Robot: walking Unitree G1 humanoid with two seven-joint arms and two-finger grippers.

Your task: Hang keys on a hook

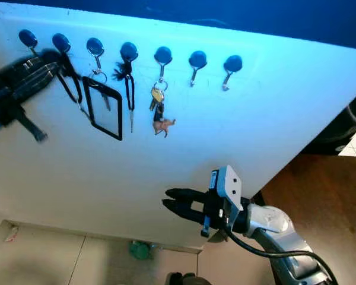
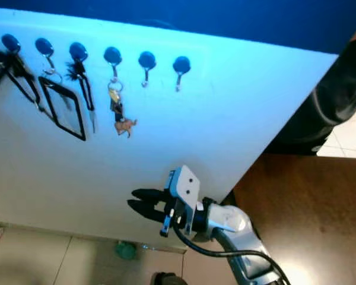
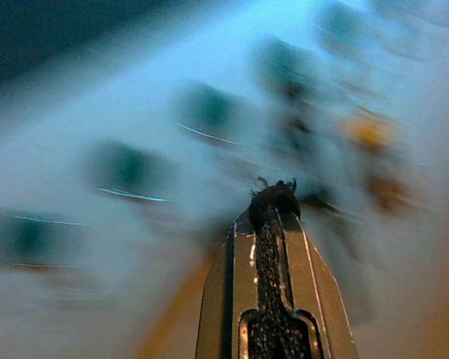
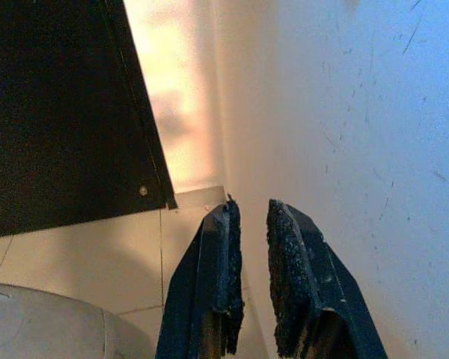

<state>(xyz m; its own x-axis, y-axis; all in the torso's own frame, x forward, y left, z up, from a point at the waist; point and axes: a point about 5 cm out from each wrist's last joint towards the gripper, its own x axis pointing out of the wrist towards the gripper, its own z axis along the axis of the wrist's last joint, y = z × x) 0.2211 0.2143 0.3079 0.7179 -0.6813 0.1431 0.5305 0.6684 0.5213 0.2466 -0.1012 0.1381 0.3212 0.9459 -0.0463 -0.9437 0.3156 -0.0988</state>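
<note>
Keys on a black lanyard are dangling below the second blue hook on the white wall. Left gripper, motion-blurred, is pinching the black cord with fingers together. Right gripper is hovering low near the wall, fingers slightly apart, holding nothing.

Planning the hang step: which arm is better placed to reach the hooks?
Left. The left claw is up at the hook row, shut on a black lanyard; the right claw hangs low, open, empty.
</note>
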